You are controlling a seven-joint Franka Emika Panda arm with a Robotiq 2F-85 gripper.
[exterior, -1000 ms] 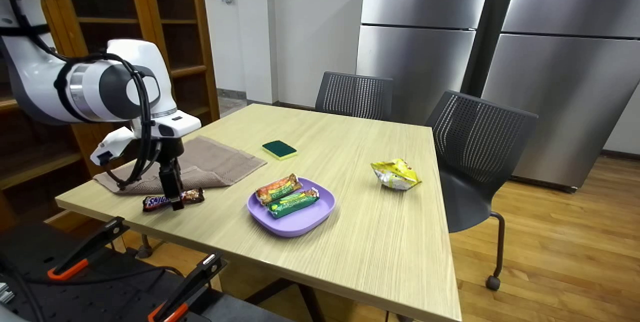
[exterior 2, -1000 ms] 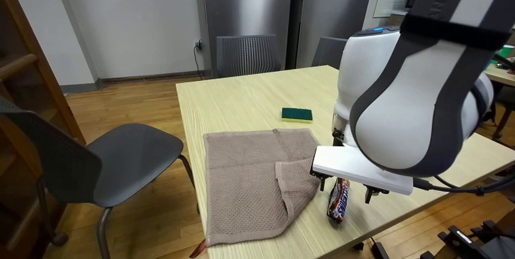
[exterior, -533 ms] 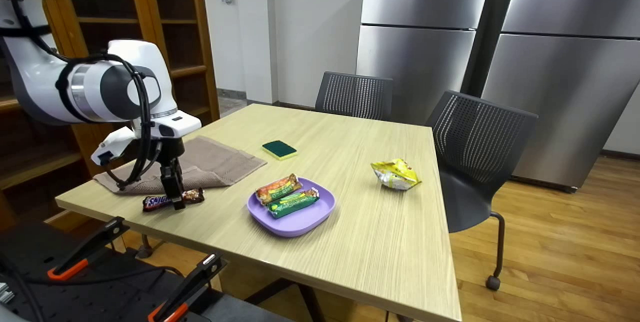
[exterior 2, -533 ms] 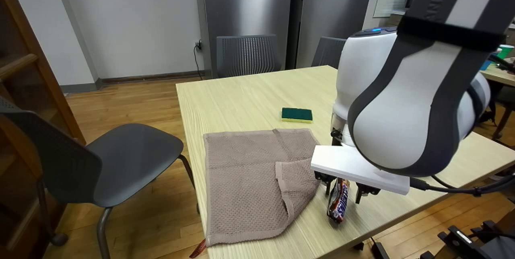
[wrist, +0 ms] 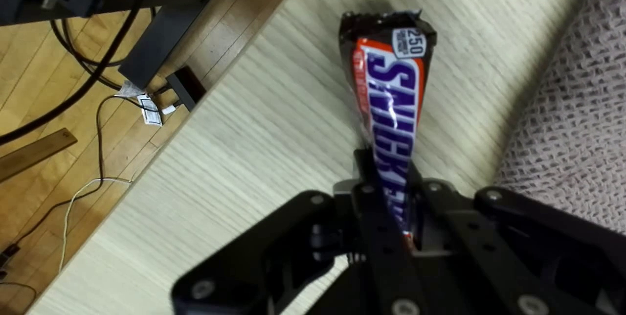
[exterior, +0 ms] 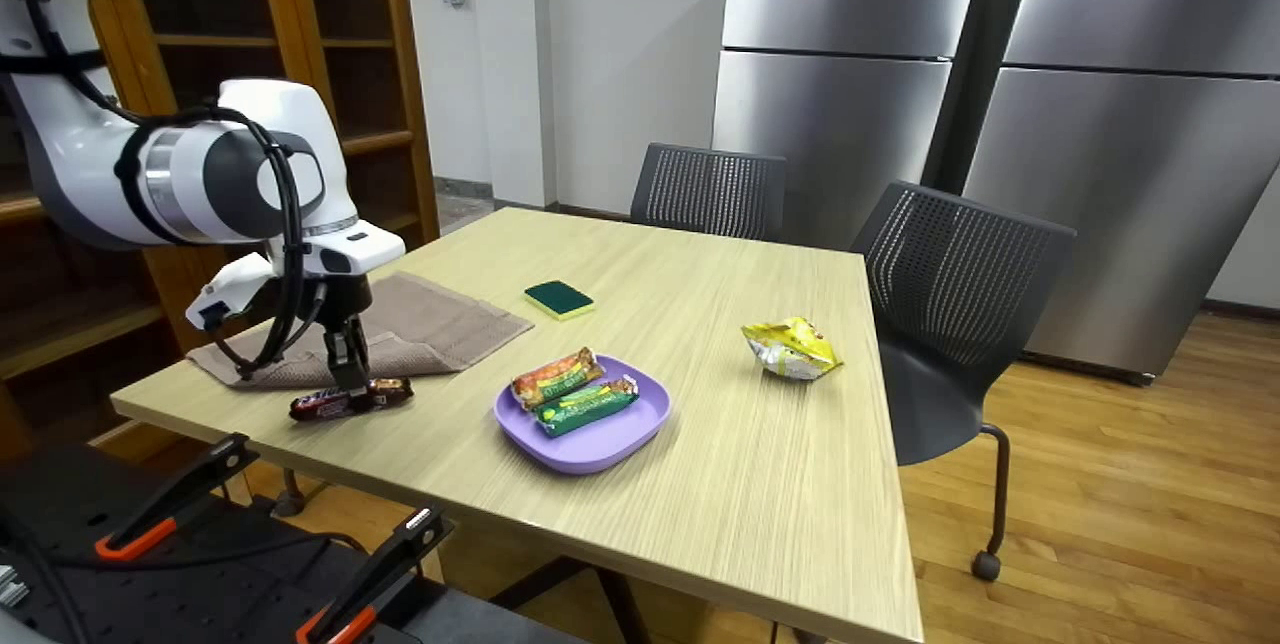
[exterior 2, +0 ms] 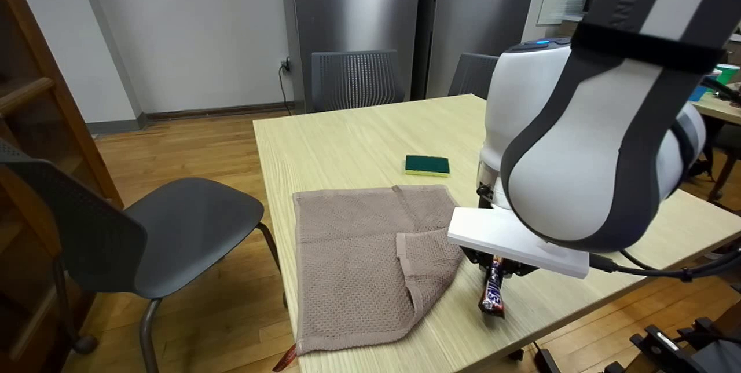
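Observation:
My gripper (wrist: 389,163) points down at the table with its jaws drawn together on the Snickers bar (wrist: 391,95), a dark brown wrapper with a white and blue label. In the wrist view, black fingers press both sides of the wrapper near its middle, and part of the bar is hidden between them. Both exterior views show the bar low at the tabletop, close to the table's edge; in one place it is the dark bar (exterior: 322,405) under the gripper (exterior: 350,389). Whether it touches the table I cannot tell. A brown towel (exterior 2: 359,257) lies close beside it.
A purple plate (exterior: 600,459) holds an orange-brown wrapped bar (exterior: 557,377) and a green wrapped bar (exterior: 588,407). Farther off are a green and yellow sponge (exterior: 559,299) and a yellow snack bag (exterior: 793,348). Dark chairs (exterior 2: 197,234) stand around the table.
The jaws have come together from wide apart onto the Snickers bar. The bar has turned and shifted slightly with them. The arm has barely moved.

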